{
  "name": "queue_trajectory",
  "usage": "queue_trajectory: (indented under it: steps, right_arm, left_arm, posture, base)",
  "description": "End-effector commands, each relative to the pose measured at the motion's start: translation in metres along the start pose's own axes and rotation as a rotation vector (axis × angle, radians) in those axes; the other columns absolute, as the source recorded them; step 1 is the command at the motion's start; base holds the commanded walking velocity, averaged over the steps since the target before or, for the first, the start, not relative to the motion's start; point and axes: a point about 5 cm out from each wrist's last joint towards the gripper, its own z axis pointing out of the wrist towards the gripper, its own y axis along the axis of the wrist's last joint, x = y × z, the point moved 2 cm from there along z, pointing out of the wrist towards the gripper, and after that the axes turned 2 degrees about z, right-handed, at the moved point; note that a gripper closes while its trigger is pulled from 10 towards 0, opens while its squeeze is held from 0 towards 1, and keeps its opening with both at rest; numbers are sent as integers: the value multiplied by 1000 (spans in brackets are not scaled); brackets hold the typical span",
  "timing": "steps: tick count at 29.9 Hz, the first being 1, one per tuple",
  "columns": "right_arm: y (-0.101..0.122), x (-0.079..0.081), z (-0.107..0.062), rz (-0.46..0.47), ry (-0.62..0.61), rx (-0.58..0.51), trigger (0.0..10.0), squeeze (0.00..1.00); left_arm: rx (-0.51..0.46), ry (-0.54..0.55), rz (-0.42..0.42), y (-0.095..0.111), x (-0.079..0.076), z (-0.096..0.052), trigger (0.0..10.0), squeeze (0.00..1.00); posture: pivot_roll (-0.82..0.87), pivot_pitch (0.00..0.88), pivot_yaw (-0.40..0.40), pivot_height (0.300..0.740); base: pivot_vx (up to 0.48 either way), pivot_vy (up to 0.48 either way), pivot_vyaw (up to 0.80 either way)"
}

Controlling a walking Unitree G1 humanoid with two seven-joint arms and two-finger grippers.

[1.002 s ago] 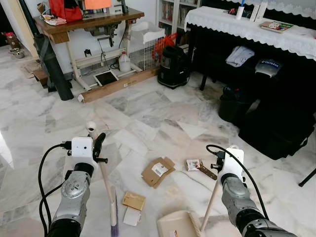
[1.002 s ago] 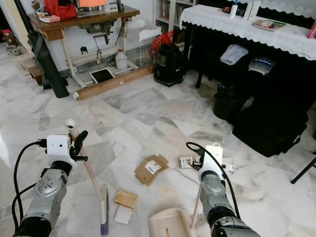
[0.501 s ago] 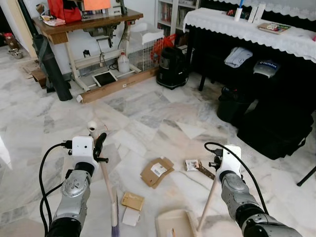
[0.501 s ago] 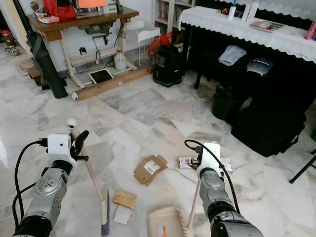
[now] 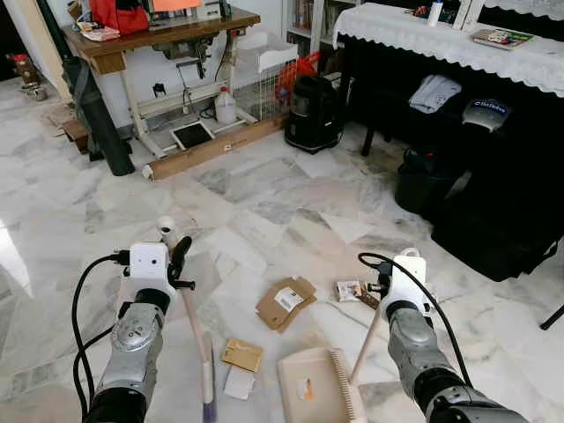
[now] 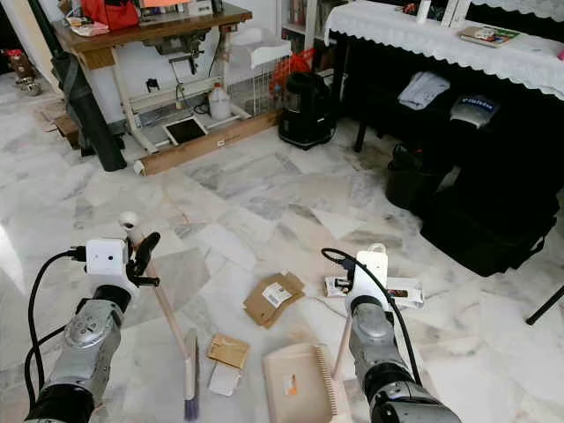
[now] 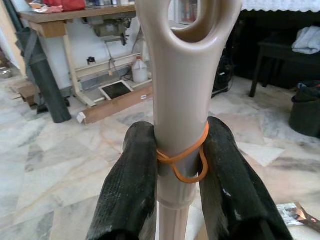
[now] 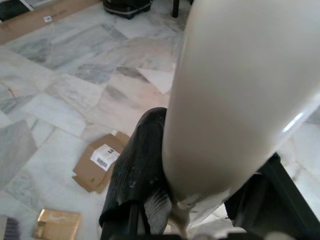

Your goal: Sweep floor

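I see the dustpan (image 5: 315, 388) on the floor (image 5: 264, 203): small packet (image 5: 241, 354) just left, broom (image 5: 208, 388) further left, flattened box (image 5: 285, 302) just behind, wrapper (image 5: 346, 291) behind to its right.

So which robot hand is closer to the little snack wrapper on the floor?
The right. The right gripper, clamped on the dustpan handle, sits right beside the wrapper. The left gripper, holding the broom, is far across, to the left of the flattened cardboard box.
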Motion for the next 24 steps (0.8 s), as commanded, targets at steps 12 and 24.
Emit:
queue_trajectory:
  steps: [12, 24]
  right_arm:
    - [-5, 4, -2, -19, -5, 10, 10000, 0]
    - [-14, -4, -4, 14, -44, 56, 10000, 0]
  left_arm:
    - [-52, -19, -14, 11, -2, 4, 10000, 0]
    - [-46, -46, -19, 10, -7, 4, 10000, 0]
  posture:
    - [96, 0, -13, 740]
    - [94, 0, -10, 740]
  base:
    - [0, 0, 0]
    - [0, 0, 0]
